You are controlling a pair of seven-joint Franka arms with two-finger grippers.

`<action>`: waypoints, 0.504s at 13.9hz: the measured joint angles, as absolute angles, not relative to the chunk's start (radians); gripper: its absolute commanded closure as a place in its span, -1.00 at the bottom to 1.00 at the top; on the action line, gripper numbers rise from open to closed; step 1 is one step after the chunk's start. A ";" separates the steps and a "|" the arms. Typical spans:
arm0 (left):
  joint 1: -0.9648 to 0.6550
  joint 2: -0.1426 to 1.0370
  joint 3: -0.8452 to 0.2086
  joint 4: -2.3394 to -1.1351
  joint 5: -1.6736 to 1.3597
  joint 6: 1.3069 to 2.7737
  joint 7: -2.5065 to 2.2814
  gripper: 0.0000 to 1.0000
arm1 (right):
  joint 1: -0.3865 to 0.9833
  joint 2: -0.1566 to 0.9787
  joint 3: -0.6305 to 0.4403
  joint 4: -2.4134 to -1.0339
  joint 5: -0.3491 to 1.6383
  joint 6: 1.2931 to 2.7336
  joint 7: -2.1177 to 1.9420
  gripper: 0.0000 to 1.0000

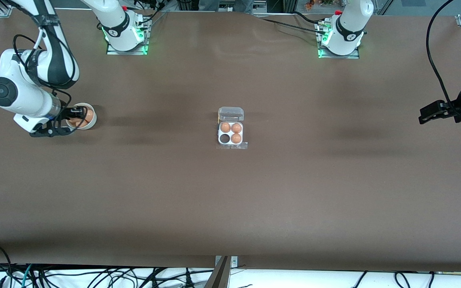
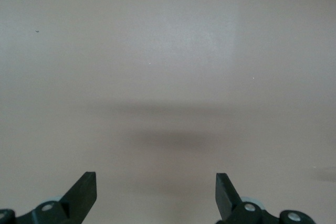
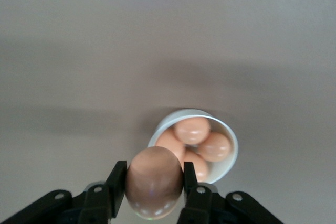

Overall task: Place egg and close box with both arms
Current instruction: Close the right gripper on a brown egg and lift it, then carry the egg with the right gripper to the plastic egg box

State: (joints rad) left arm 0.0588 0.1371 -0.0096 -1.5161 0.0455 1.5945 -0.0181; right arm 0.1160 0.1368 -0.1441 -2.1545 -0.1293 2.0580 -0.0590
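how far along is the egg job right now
Done: three of the box's four cells hold eggs; one cell is empty and the lid stands open. In hand: the right gripper is shut on an egg above the bowl, which holds more eggs. The left gripper waits open over bare table at its own end. Left: carry the egg over, fill the cell, close the lid.

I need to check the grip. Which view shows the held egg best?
The right wrist view: the egg fills the right gripper, clamped above the bowl. The front view mostly hides it; the left wrist view shows only bare table.
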 measured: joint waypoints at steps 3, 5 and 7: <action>0.059 0.137 -0.009 -1.516 0.045 1.595 -0.018 -1.00 | 0.153 0.162 -0.058 -2.046 -0.067 1.965 0.049 0.29; 0.059 0.137 -0.009 -1.516 0.045 1.595 -0.018 -1.00 | 0.187 0.206 -0.023 -1.974 -0.035 1.944 0.141 0.29; 0.059 0.137 -0.009 -1.516 0.045 1.595 -0.018 -1.00 | 0.234 0.264 0.000 -1.907 -0.021 1.940 0.257 0.29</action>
